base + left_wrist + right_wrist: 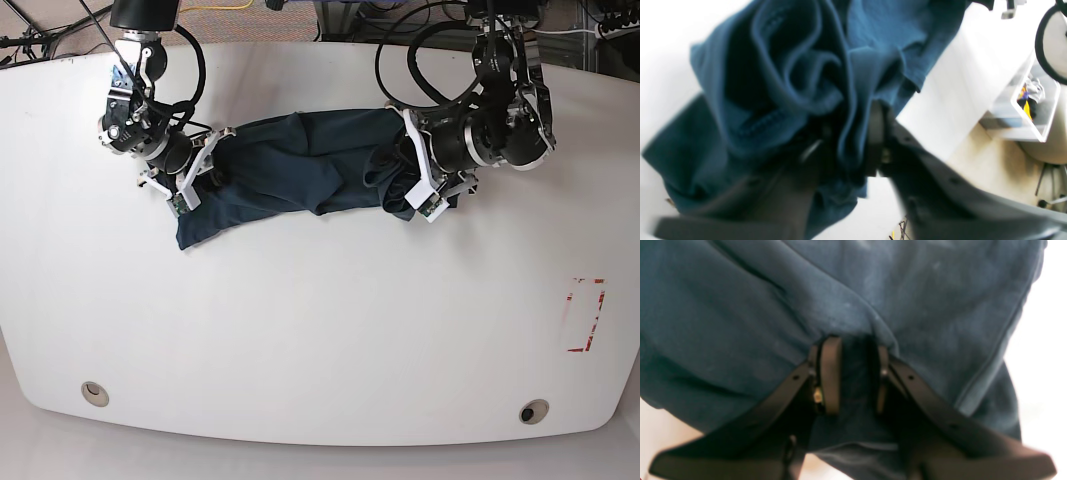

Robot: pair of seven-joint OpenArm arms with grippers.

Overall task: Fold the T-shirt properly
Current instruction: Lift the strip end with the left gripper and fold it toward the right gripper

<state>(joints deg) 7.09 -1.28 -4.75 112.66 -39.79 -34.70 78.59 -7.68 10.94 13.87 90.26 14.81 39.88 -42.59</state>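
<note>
Both pincers clamp the T-shirt [300, 165]: right pincer [853, 373] one end, left pincer [846, 146] the other, over tabletop [320, 330].

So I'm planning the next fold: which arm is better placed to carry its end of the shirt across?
Probably the left gripper: its end of the T-shirt is already gathered and lifted. The right gripper sits lower and still, on flatter cloth.
</note>
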